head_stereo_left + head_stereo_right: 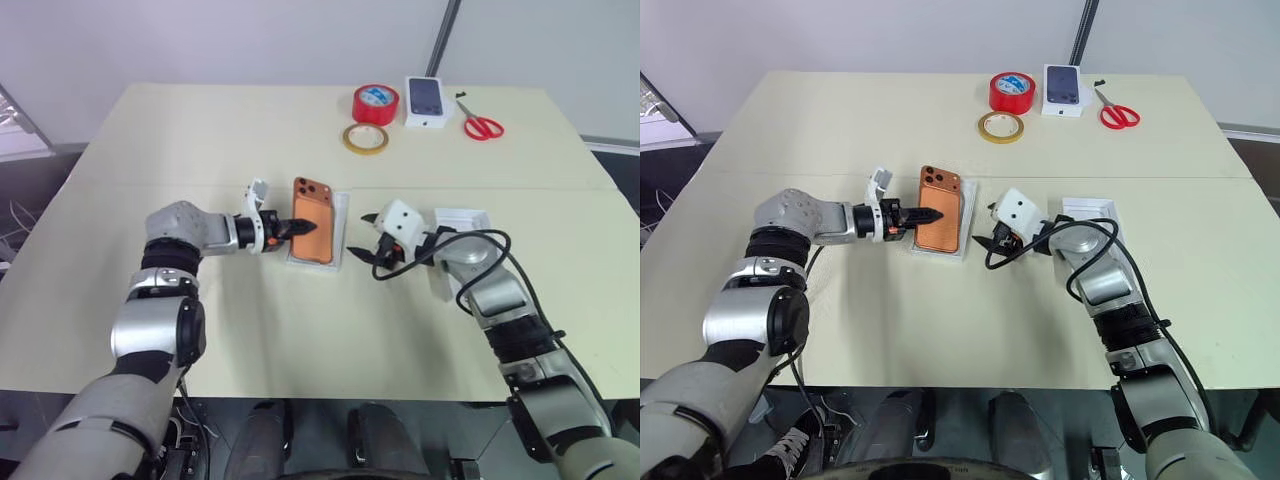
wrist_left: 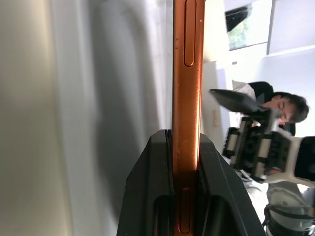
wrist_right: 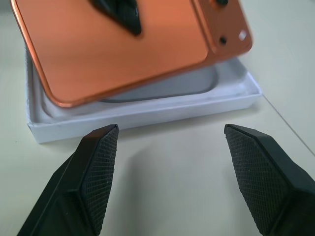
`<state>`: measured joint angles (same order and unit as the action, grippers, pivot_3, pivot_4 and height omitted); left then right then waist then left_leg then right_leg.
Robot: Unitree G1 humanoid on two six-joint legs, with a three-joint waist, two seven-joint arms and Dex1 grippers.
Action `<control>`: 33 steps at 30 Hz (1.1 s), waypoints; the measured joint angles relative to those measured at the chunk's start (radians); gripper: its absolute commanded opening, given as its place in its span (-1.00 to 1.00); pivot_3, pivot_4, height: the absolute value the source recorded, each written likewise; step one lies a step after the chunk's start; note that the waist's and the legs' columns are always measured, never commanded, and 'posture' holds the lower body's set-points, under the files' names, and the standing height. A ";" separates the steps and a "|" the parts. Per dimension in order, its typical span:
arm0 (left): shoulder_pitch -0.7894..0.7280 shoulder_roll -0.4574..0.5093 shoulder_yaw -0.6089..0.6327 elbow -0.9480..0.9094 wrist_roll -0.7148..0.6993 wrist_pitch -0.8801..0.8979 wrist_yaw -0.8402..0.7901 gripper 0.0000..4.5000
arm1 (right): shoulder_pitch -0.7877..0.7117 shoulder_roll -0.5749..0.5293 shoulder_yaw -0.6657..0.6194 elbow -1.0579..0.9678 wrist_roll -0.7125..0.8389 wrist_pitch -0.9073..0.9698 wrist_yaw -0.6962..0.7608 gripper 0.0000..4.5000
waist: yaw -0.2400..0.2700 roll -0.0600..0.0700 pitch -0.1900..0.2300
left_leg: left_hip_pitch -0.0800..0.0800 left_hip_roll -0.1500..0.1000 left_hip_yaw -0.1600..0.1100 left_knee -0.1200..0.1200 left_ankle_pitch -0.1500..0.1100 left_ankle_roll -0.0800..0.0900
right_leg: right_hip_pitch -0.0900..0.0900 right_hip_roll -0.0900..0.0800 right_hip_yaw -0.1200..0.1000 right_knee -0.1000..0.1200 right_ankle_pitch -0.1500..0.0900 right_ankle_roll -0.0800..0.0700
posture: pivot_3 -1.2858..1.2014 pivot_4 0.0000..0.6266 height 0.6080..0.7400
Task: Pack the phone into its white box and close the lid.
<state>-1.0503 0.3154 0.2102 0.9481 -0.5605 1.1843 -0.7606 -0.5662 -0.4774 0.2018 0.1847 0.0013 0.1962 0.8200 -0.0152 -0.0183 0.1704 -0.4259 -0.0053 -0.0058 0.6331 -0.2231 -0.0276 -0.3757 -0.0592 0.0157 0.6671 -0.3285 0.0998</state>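
Two black fingers of the left gripper [image 1: 923, 214] pinch the phone [image 1: 314, 220] by its long edge, holding it tilted just above the white box [image 3: 147, 110]. I'd level it before lowering. Across the box, the right gripper [image 3: 170, 169] gapes wide, forearm angled inward, with the lid [image 1: 1095, 212] behind it.

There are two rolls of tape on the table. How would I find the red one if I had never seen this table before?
Look to the far side of the pale table, the edge nearest the wall. There, just left of a small white box with a dark phone picture on it, sits the red tape roll. It is thick, bright red, unlike the thinner yellowish tape roll lying just in front of it.
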 measured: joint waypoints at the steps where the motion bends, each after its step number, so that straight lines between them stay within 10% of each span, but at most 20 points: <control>1: -0.013 0.002 -0.002 0.023 0.009 -0.010 -0.011 -0.99 | 0.000 0.000 0.000 0.000 0.000 0.000 0.000 0.60 | 0.000 0.000 0.000 | 0.000 0.000 0.000 0.000 0.000 0.000 | 0.000 0.000 0.000 0.000 0.000 0.000 | 0.03 -0.52 1.00; 10: -0.047 -0.018 -0.045 0.054 0.064 -0.052 -0.121 0.67 | 0.002 0.002 0.001 -0.001 0.001 0.003 -0.006 0.60 | 0.000 0.000 0.000 | 0.000 0.000 0.000 0.001 0.000 0.000 | 0.000 0.000 0.000 0.001 0.000 0.000 | 0.03 -0.52 1.00; 33: -0.057 0.058 -0.155 -0.101 0.155 -0.001 -0.173 0.67 | 0.001 0.026 0.021 0.013 0.000 -0.007 -0.009 0.60 | -0.001 0.000 0.000 | 0.000 0.001 0.000 0.002 0.000 0.001 | -0.001 0.002 0.002 0.003 0.000 0.000 | 0.03 -0.52 1.00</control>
<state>-1.1073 0.3734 0.0551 0.8473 -0.4057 1.1829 -0.9339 -0.5651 -0.4518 0.2225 0.1981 0.0008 0.1888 0.8110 -0.0159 -0.0182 0.1704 -0.4263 -0.0042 -0.0054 0.6350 -0.2236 -0.0267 -0.3766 -0.0575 0.0175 0.6699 -0.3285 0.0998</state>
